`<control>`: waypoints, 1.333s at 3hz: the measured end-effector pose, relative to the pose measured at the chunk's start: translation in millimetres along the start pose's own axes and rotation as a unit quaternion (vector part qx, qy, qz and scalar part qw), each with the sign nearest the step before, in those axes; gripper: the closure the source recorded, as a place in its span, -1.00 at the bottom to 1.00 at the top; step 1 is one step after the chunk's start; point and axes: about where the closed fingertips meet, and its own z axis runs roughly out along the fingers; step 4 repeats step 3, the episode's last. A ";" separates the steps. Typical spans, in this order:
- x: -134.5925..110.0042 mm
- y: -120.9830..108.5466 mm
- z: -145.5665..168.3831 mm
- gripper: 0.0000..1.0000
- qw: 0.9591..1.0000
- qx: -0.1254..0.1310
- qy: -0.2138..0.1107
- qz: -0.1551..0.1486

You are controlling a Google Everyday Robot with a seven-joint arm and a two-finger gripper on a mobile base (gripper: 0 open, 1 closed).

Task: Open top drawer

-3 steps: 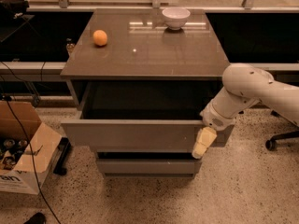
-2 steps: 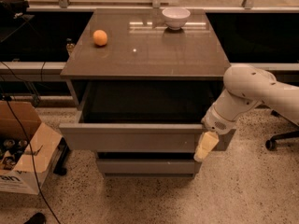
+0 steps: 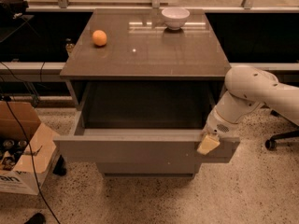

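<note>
The top drawer (image 3: pixel 140 149) of the grey-brown cabinet stands pulled out far, its dark grey box open and bare inside. Its plain flat front panel faces me. My gripper (image 3: pixel 209 143) hangs from the white arm at the right end of the drawer front, its cream fingertip against the panel's upper right corner. The lower drawer fronts are mostly hidden under the pulled-out drawer.
An orange (image 3: pixel 99 38) and a white bowl (image 3: pixel 175 17) sit on the cabinet top (image 3: pixel 149 50). A cardboard box (image 3: pixel 21 148) with cables stands on the floor at left. A chair base (image 3: pixel 280 141) is at right.
The drawer has come out a little further toward me, and my gripper has moved with it.
</note>
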 end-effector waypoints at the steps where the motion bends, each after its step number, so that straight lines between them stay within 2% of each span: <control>1: 9.7 32.4 2.2 0.24 1.000 -0.022 0.013 0.017; 2: 25.0 59.6 3.6 -0.22 0.997 -0.046 0.025 0.048; 3: 25.1 60.1 4.6 -0.69 0.997 -0.047 0.025 0.047; 4: 25.1 60.1 4.6 -0.69 0.997 -0.047 0.025 0.047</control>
